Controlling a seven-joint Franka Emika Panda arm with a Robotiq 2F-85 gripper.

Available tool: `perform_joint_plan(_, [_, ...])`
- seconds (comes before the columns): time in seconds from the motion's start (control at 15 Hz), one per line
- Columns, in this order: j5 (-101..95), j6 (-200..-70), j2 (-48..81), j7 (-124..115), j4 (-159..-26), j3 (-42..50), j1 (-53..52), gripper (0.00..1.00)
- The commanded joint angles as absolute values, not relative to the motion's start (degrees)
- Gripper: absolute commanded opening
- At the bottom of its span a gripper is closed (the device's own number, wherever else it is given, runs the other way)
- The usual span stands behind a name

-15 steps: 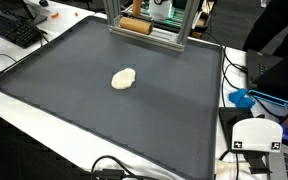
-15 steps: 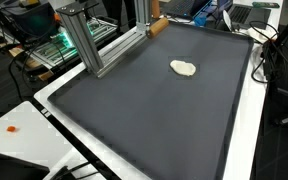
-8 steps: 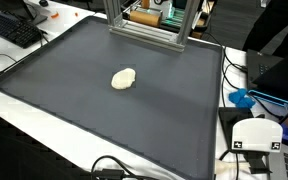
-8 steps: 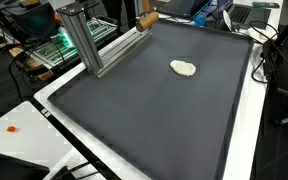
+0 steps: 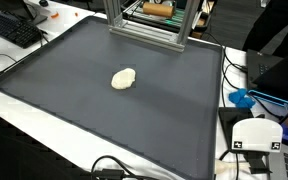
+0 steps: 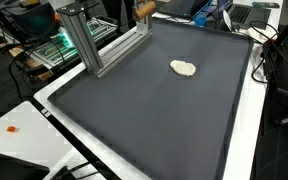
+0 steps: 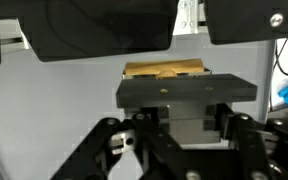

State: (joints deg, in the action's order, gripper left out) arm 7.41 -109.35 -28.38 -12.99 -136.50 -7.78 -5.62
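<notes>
In the wrist view my gripper (image 7: pixel 188 118) is shut on a dark grey block (image 7: pixel 186 92) with a brown, wood-coloured part (image 7: pixel 164 70) on its far side. In both exterior views only that brown part shows (image 5: pixel 158 10) (image 6: pixel 144 9), lifted above the far edge of the dark mat (image 5: pixel 84 110) (image 6: pixel 144 110), in front of the aluminium frame (image 5: pixel 144 30) (image 6: pixel 84 45). The gripper itself is hidden there. A pale lump (image 5: pixel 124 78) (image 6: pixel 184 68) lies alone on the mat, well away from the gripper.
A keyboard (image 5: pixel 12 28) lies beside the mat. A blue object (image 5: pixel 242 98), a white device (image 5: pixel 256 135) and cables (image 5: pixel 114 170) sit along its other edges. A small orange item (image 6: pixel 12 129) lies on the white table. Electronics stand behind the frame.
The brown-topped object has risen from the mat's far edge by the frame and moved up and away. The pale lump has not moved.
</notes>
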Motion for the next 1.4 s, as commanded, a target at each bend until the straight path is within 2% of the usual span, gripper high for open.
perform_joint_plan(0.0, [9.1,-108.5,-31.7,-13.9,-138.3,-8.5,-6.4,0.35])
perform_joint_plan(0.87, [9.3,-103.2,-36.4,-13.3,-140.2,-9.4,-7.5,0.35])
perform_joint_plan(1.33, [11.9,-105.7,-38.6,-13.1,-144.5,-9.7,-8.5,0.35])
